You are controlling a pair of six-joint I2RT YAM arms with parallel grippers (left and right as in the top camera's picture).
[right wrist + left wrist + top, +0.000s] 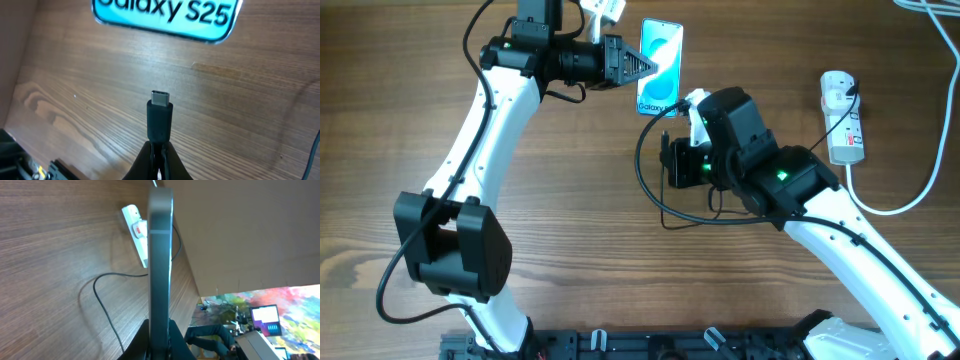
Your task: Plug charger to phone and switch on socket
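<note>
The left gripper (638, 65) pinches the phone (661, 50); the right gripper (159, 152) pinches the charger plug (160, 117), near the phone, not inserted; the socket (844, 118), well apart, is not yet switched, I judge.

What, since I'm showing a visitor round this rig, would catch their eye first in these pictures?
The cyan phone, clamped by the left gripper at top centre. Just below it, the right gripper holds the charger, its plug aimed at the phone's Galaxy S25 end, not yet in. The white socket lies at far right.
</note>
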